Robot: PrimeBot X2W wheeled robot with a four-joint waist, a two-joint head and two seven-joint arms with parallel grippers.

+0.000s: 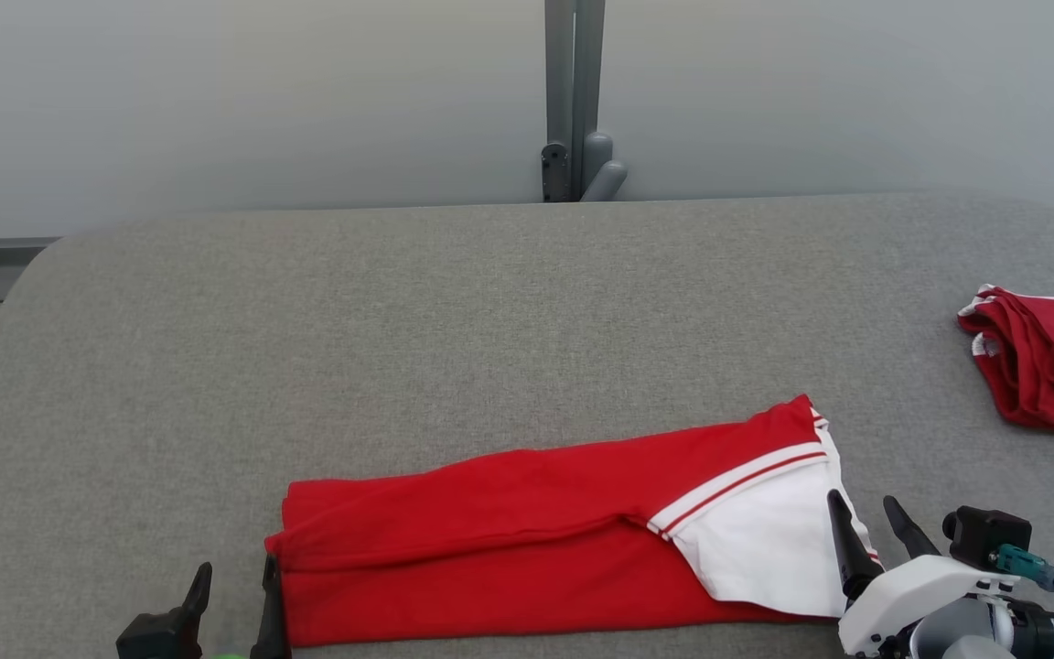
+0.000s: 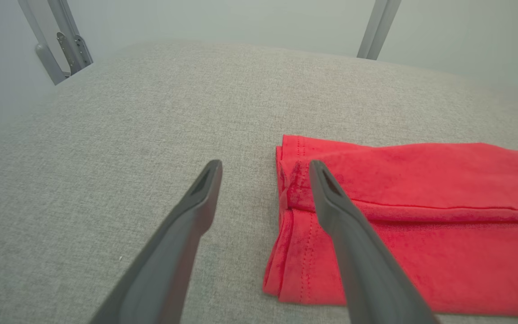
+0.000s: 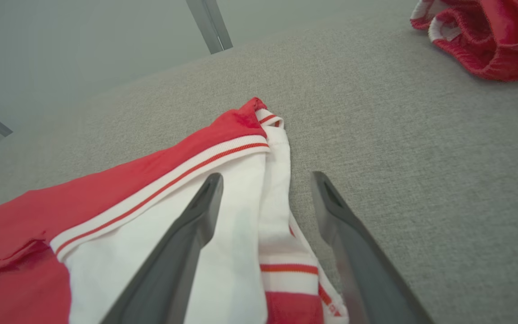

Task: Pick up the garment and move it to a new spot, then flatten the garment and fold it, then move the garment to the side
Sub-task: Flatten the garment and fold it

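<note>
The garment [image 1: 527, 540] is red with a white striped end, folded lengthwise into a long band near the front edge of the grey padded table [image 1: 454, 320]. My left gripper [image 1: 236, 586] stands open at the band's left end, its fingers [image 2: 331, 211] straddling the red hem [image 2: 295, 189] with nothing held. My right gripper [image 1: 865, 522] is open over the white end [image 3: 241, 216], one finger above the white cloth and the other finger [image 3: 344, 225] above bare table. The red part [image 2: 421, 193] lies flat.
A second crumpled red and white garment [image 1: 1044, 361] lies at the table's right edge, also in the right wrist view [image 3: 488, 36]. A grey post with a bracket [image 1: 573, 119] stands behind the table's far edge.
</note>
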